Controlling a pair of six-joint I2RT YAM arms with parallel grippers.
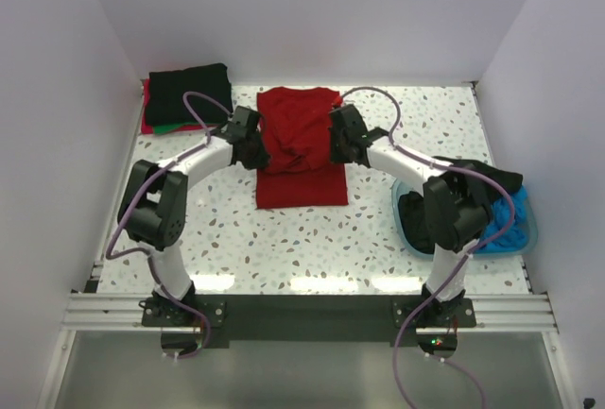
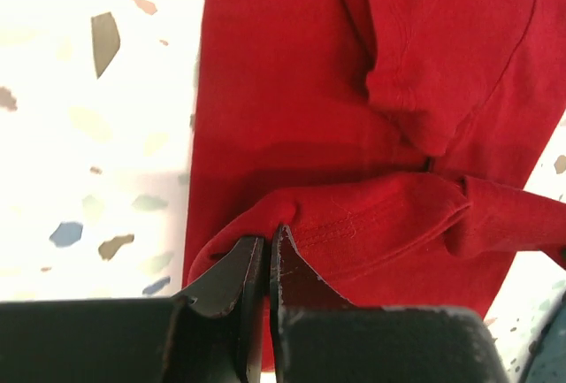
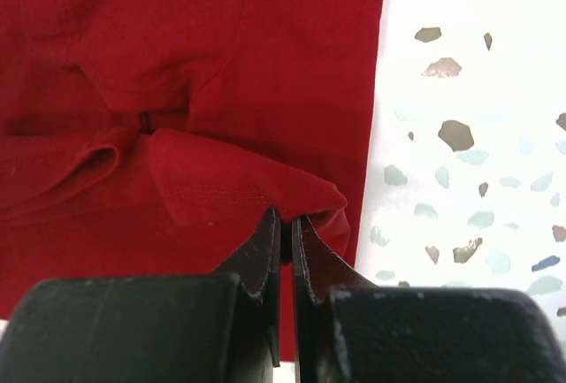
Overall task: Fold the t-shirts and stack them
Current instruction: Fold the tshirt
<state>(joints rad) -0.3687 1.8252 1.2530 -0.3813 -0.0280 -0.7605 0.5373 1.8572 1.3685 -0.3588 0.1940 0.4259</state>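
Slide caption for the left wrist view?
Left gripper, jaws shut on a fold of the dark red t-shirt, above the speckled table.

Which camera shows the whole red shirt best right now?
Top external: the whole red shirt lies in view between the left gripper and right gripper. Each wrist view shows only part of the shirt, around the fold its jaws pinch.

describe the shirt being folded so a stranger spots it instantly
On the speckled table, look at the centre-back. The dark red t-shirt lies there, pinched by the left fingers and right fingers, unlike the black-topped stack far left or the shirts in the basin.
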